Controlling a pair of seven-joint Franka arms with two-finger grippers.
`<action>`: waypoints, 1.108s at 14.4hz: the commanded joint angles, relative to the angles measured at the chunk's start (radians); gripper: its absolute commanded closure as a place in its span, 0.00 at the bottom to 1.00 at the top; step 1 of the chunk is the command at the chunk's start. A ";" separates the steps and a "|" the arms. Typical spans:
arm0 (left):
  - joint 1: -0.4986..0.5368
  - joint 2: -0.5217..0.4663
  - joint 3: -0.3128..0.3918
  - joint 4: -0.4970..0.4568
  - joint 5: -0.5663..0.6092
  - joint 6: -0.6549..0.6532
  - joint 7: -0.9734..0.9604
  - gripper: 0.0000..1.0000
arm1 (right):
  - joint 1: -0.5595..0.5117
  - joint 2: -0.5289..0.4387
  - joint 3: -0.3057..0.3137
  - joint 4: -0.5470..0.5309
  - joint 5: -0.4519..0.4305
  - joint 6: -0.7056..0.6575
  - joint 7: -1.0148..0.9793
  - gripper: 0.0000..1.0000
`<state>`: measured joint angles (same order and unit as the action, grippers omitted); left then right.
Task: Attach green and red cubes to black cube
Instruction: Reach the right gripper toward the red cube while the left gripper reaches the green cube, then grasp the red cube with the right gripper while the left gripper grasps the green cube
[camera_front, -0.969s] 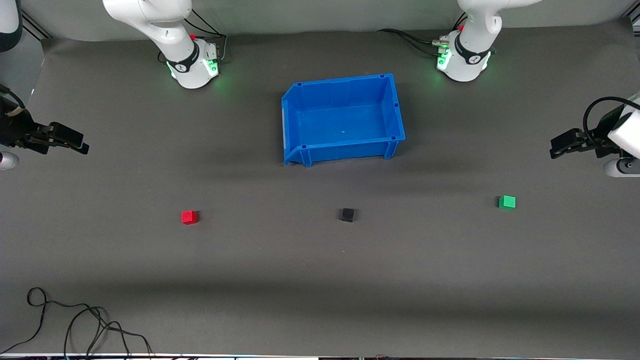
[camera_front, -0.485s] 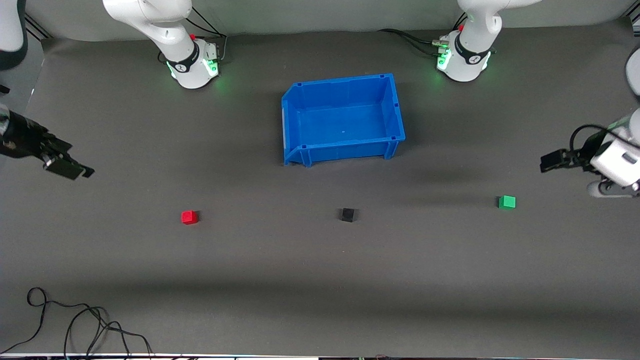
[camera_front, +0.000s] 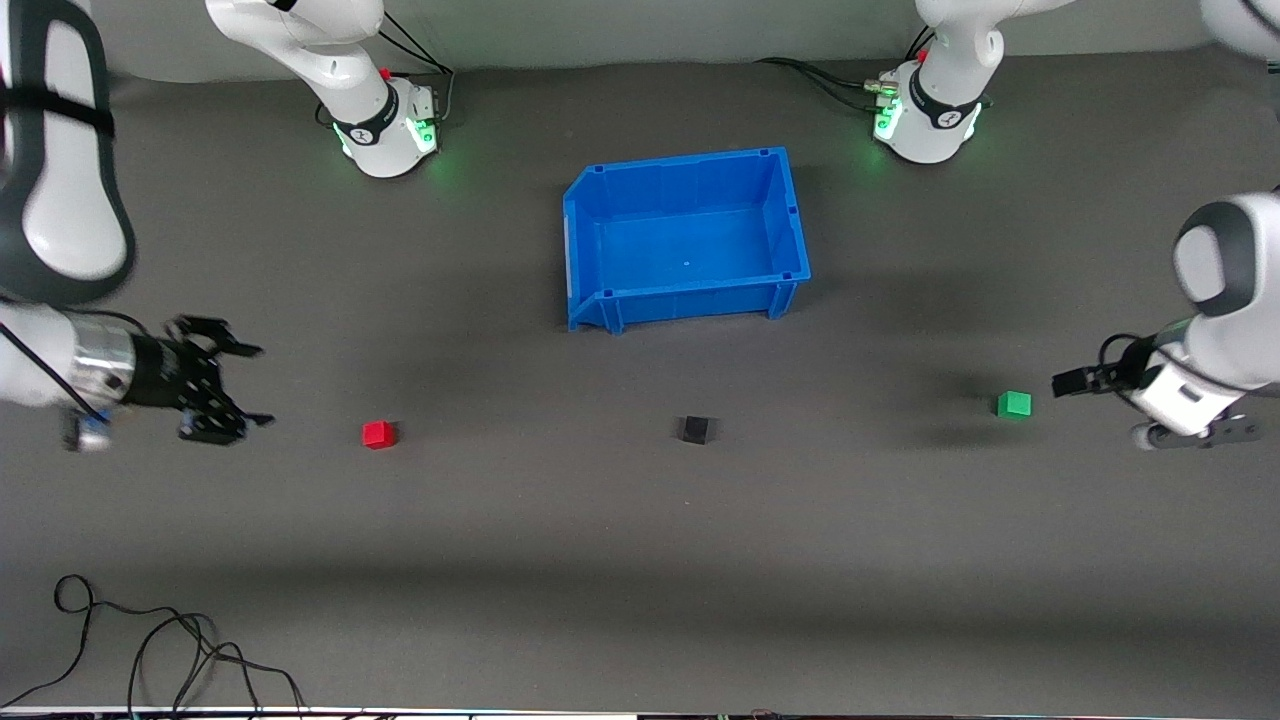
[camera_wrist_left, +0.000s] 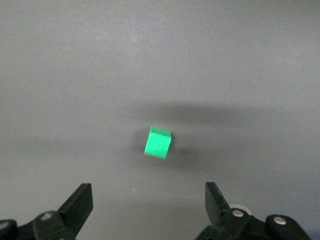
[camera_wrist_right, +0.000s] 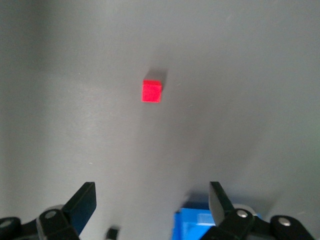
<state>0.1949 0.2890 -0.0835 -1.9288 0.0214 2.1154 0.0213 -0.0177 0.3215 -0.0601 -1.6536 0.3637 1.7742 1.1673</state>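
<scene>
Three small cubes sit in a rough row on my desk (camera_front: 640, 560), all nearer the front camera than anything else I can name except a loose black cable (camera_front: 150, 640) at the desk's nearest edge, toward my right arm's end. The red cube (camera_front: 378, 433) lies toward my right arm's end, the black cube (camera_front: 693, 430) in the middle of the row, and the green cube (camera_front: 1014, 404) toward my left arm's end, a touch farther from the camera than the other two. All three stand well apart from one another, none touching.

My right pincer (camera_front: 245, 385) hangs over bare desk just off the red cube, toward my right arm's end, its fingers spread wide and holding nothing; from its own wrist I see the red cube (camera_wrist_right: 152, 91) ahead of the spread fingers (camera_wrist_right: 82, 202). My left pincer (camera_front: 1068, 382) hangs over the desk close beside the green cube, toward my left arm's end. Its wrist view shows the fingers (camera_wrist_left: 80, 202) parted and empty, with the green cube (camera_wrist_left: 158, 142) ahead of the gap between them.

Farther from the camera, at the desk's middle, stands a blue bin (camera_front: 790, 215) with nothing in it.
</scene>
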 joint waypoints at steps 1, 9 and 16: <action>-0.006 0.036 -0.007 -0.120 -0.001 0.154 0.093 0.00 | 0.007 0.014 -0.010 -0.161 0.083 0.221 -0.004 0.00; -0.015 0.223 -0.008 -0.108 0.012 0.310 0.232 0.12 | 0.012 0.249 -0.010 -0.216 0.263 0.484 -0.221 0.00; -0.011 0.234 -0.008 -0.082 0.012 0.298 0.267 0.45 | 0.016 0.286 -0.009 -0.216 0.302 0.491 -0.252 0.37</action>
<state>0.1859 0.5203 -0.0962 -2.0279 0.0255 2.4267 0.2628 -0.0112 0.6062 -0.0641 -1.8753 0.6320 2.2590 0.9429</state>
